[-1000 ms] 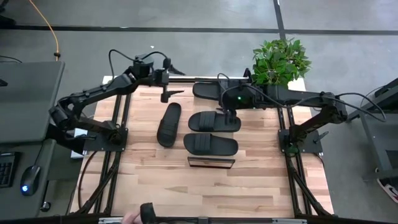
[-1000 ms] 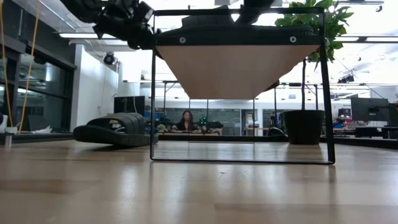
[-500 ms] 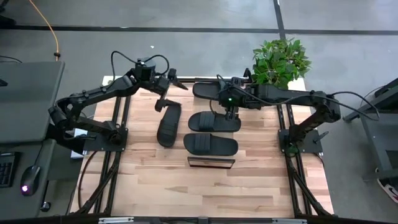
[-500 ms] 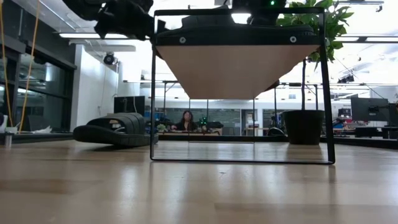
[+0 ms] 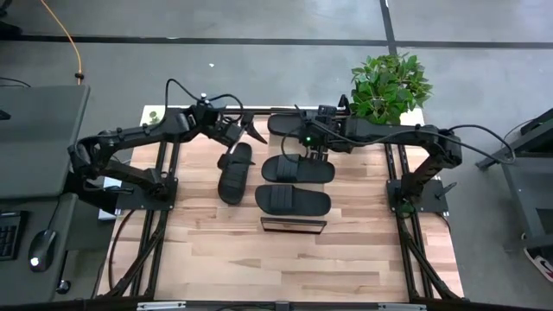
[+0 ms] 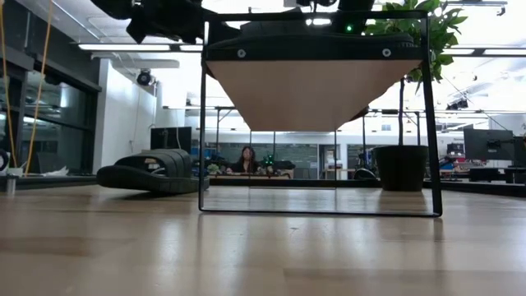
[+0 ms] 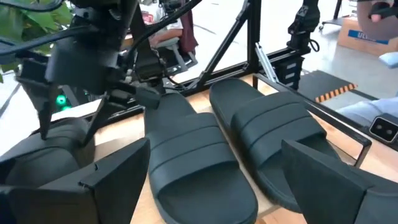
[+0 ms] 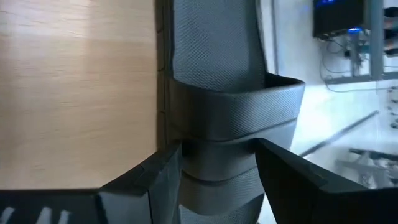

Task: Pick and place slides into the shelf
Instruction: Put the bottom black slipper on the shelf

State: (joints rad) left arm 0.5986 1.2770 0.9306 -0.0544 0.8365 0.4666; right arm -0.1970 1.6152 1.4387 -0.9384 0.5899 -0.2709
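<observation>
Four black slides show in the high view. One (image 5: 233, 173) lies on the table at the left, also the slide (image 6: 148, 174) in the low view. Two slides (image 5: 298, 168) (image 5: 292, 200) rest sole-down on the shelf (image 5: 294, 225), a raised wood board in a dark frame (image 6: 312, 82). The fourth slide (image 5: 281, 123) is at the shelf's far end. My left gripper (image 5: 242, 142) hangs open above the left slide's far end; its wrist view (image 7: 211, 193) looks across the two shelved slides. My right gripper (image 5: 313, 149) has its fingers either side of the far slide's strap (image 8: 230, 106). My right gripper comes at the far slide with a finger at each side of the strap (image 8: 217, 146). I cannot tell whether the fingers touch it. The slide is by the edge of the wood board.
A potted plant (image 5: 389, 86) stands at the table's far right corner, its pot (image 6: 403, 164) visible beyond the shelf. Bare wood (image 5: 285, 268) spreads across the near half of the table. A person (image 6: 246, 158) sits far off in the room.
My left gripper has swung from the far edge toward the table's near side, over the left slide's far end, turning as it went. My right gripper has shifted toward the table's left and far edge. Only the far slide has moved.
</observation>
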